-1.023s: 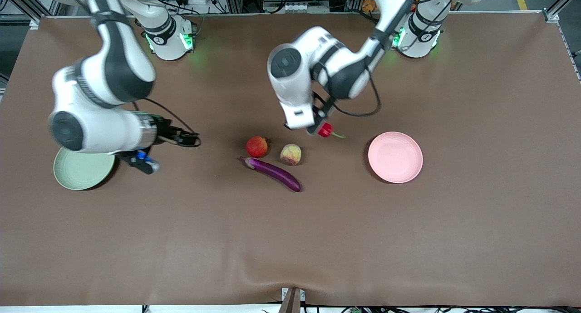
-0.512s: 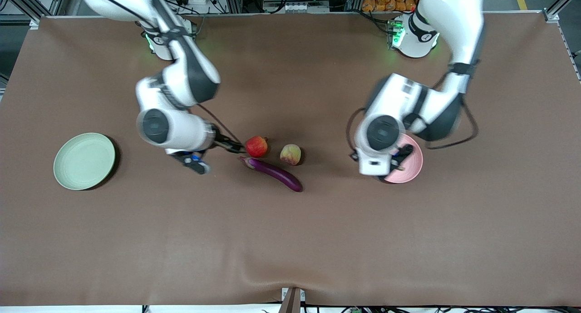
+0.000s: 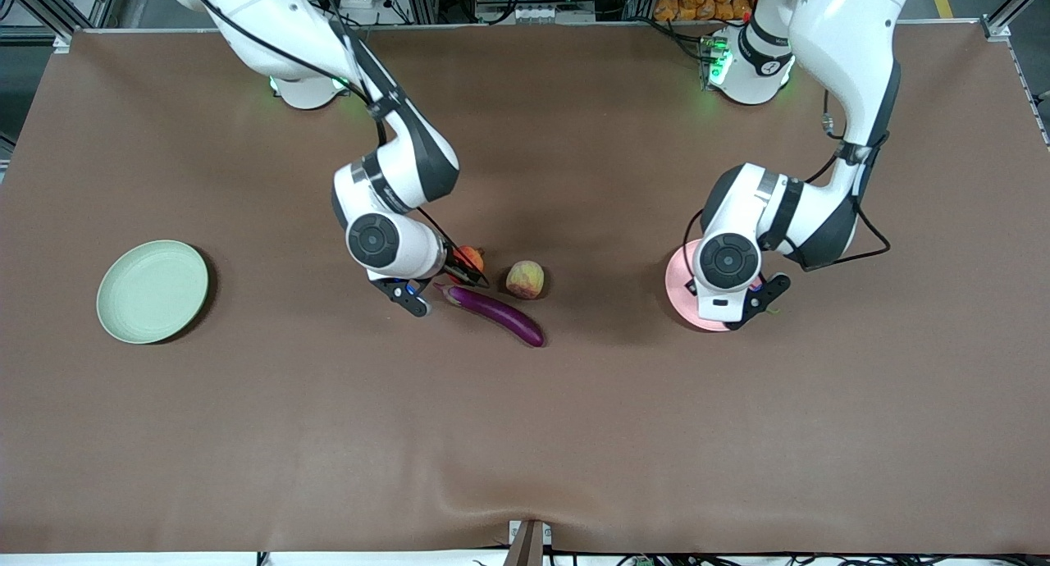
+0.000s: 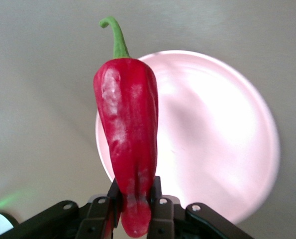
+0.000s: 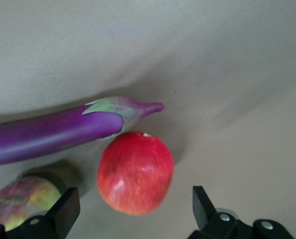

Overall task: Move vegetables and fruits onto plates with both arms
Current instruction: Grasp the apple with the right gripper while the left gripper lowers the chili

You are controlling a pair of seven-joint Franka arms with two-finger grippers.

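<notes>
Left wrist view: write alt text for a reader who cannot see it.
The left gripper is shut on the tip of a red chili pepper, its curled green stem pointing away from the camera. Below it lies the pale pink plate on the brown table, with nothing on its visible part.

No readable text, labels, brands or numbers on anything in view; small dark marks on the arm bases too small to make out
</notes>
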